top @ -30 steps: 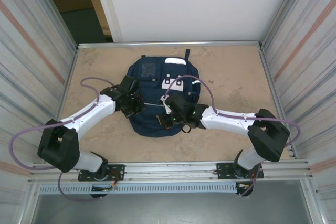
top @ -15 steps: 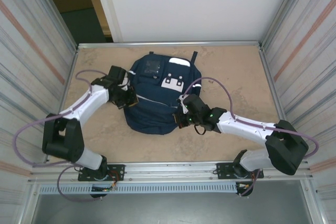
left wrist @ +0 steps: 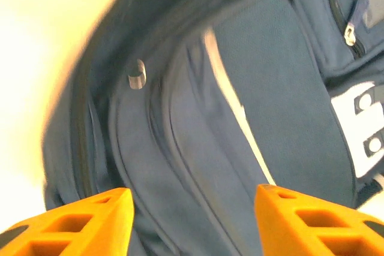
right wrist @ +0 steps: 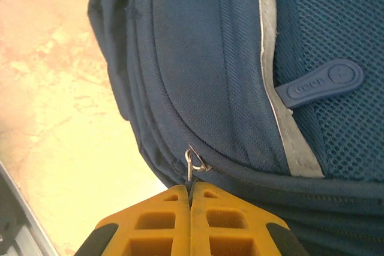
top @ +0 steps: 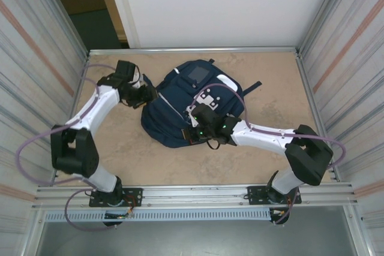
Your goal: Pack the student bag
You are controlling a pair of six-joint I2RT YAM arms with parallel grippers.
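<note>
The student bag [top: 174, 101] has its thin wire zipper ring [right wrist: 191, 165] pinched in the right gripper [right wrist: 191, 187], whose jaws are closed, at the bag's 6 o'clock edge. At 10 o'clock, the left gripper [left wrist: 192, 199] gapes wide and empty over ribbed navy weave. The bag lies mid-table [top: 270, 94].

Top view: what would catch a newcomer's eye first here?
The navy student bag lies skewed in the middle of the table, by far the biggest thing. The right gripper is shut on a metal zipper ring at the bag's near edge. The left gripper stands open at its left side.
</note>
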